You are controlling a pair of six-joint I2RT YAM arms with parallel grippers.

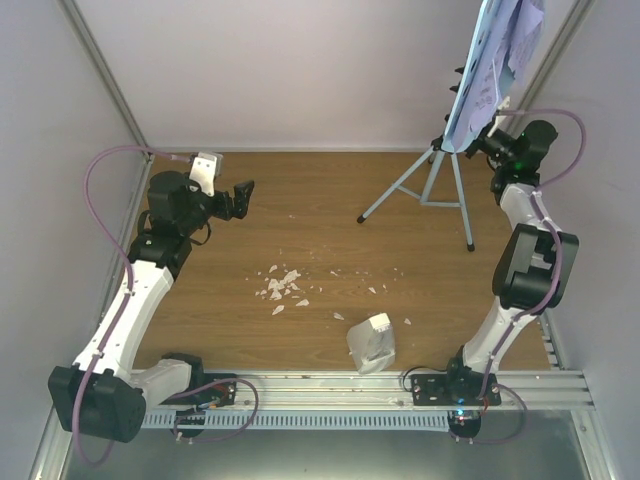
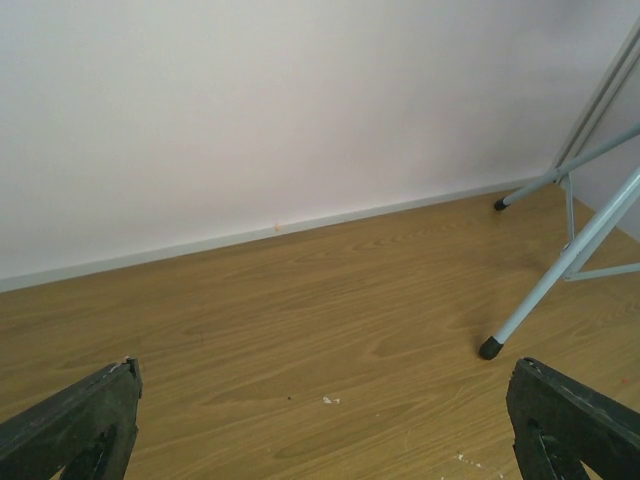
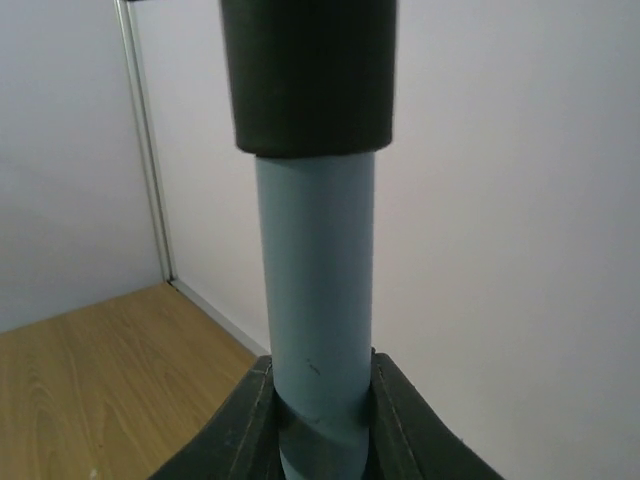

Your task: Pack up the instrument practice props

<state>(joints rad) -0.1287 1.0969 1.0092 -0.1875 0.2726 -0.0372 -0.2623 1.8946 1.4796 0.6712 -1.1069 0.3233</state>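
Pinches the upright pole of the pale-blue metal tripod music stand (image 3: pixel 315 280) with the right claw (image 3: pixel 320 372), at the wooden desk's (image 1: pixel 300 200) far right. Carries lavender-white paper sheet music pages (image 1: pixel 518 35) on top. Holds the left claw (image 2: pixel 320 420) spread wide, empty. Near the front edge: small white pyramid metronome with clear tapered cover (image 1: pixel 370 342).

white crumbs (image 1: pixel 283 284), perhaps paper, on table (image 1: pixel 320 205)

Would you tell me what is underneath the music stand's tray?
Its pale-blue pole, held by the right gripper, and the tripod legs on the table. The tray hides the pole's top from above.
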